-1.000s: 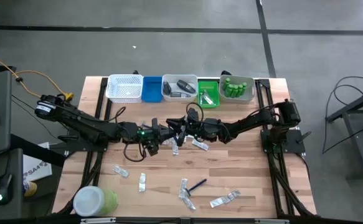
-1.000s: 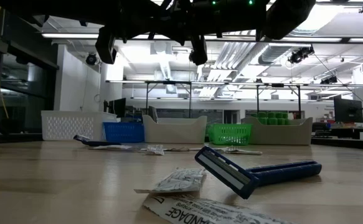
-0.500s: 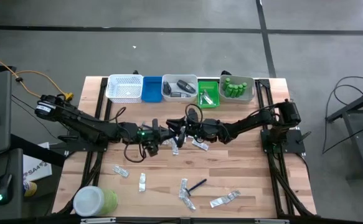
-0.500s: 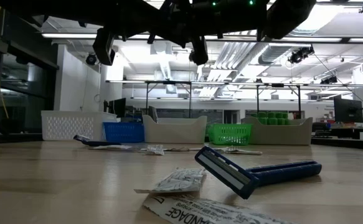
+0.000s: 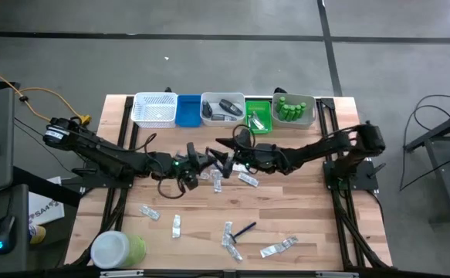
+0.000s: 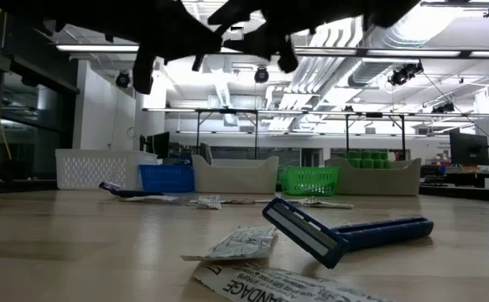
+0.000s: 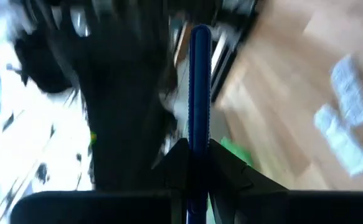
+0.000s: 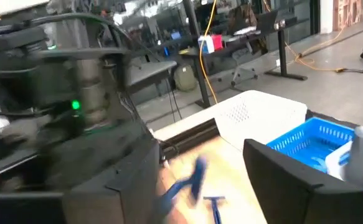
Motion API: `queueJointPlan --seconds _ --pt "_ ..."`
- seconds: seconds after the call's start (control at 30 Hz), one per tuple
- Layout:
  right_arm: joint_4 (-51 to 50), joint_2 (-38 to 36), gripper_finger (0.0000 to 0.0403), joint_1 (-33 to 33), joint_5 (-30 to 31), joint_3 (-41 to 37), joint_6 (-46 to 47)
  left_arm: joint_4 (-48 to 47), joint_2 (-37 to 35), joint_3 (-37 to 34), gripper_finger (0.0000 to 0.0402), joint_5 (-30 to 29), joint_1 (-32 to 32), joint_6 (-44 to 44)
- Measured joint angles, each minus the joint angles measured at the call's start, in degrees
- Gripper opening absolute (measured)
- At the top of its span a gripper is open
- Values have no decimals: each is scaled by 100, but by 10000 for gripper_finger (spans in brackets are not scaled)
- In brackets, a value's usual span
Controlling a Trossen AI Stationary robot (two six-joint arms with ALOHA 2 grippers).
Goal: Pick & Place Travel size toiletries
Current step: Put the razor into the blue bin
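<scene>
Gripping a blue razor (image 7: 199, 87) above mid-bench, the left hand (image 5: 201, 158) had just closed while the right hand (image 5: 223, 154) was opening beside it; a loose pinch risked dropping the razor.

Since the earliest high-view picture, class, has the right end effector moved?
Yes. The right end effector has shifted slightly, still over the table's middle beside the left one. The left end effector grips the blue razor.
</scene>
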Motion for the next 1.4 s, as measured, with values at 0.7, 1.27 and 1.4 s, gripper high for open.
queueJointPlan --seconds 0.7,1.27,1.4 --pt "-3666 -2378 243 5 -1 0 -129 -1247 -2 40 29 -188 3823 -7170" --pt "-3917 -2436 243 5 -1 -2 -299 -2182 352 313 29 1284 5076 -9341" --pt "-3910 -2436 243 5 -3 -2 -272 -2184 660 313 29 1152 5049 -9366"
